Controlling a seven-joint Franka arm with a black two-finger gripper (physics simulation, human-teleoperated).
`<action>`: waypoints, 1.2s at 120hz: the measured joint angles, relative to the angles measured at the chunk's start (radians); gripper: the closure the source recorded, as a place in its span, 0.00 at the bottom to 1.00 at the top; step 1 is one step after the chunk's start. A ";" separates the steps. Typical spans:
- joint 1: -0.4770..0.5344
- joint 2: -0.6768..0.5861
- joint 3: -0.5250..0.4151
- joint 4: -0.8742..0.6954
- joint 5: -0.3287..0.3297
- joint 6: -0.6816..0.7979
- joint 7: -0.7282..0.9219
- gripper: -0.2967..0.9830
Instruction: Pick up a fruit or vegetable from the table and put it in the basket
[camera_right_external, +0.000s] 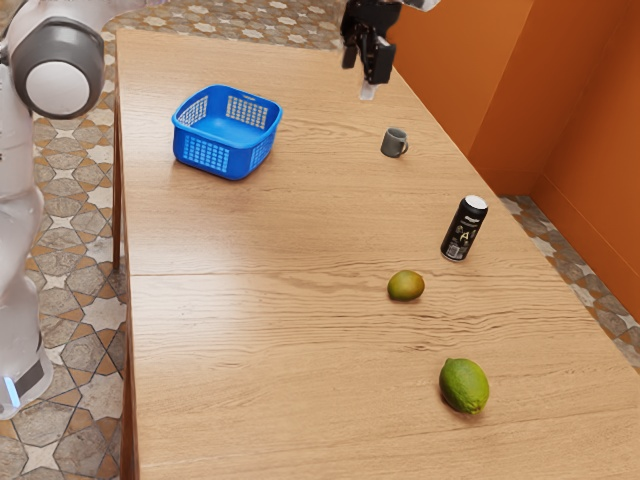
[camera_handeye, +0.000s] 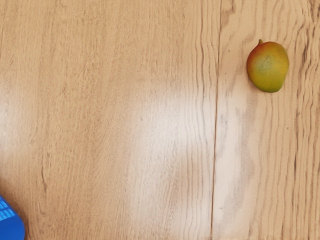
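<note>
Your likely pick, the mango (camera_handeye: 268, 67), lies on the desk (camera_right_external: 250, 350), below your fingers (camera_right_external: 367, 86) and toward the exterior view's near side; its long axis roughly follows the seam (camera_handeye: 215, 150). You can't tell whether they're wide or narrow.

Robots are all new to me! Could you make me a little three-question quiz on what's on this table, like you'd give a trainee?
1. Multiple choice: which of these is nearest to the black cylindrical can with a white top?
a) the bright green, knobbly-ended lime
b) the yellow-green mango with a reddish blush
c) the blue plastic basket with latticed sides

2. True or false: the robot's black claw is holding the lime.

3. Fill in the missing word: the small dark grey mug has a ____ on its side.

Key: 1. b; 2. false, the lime lies on the wooden table; 3. handle.
</note>
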 joint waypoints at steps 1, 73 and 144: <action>-0.002 0.001 0.000 -0.003 -0.003 0.002 0.002 0.23; -0.016 0.078 -0.020 -0.024 -0.101 0.017 0.115 0.23; -0.027 0.208 -0.018 -0.262 -0.261 0.316 0.180 0.23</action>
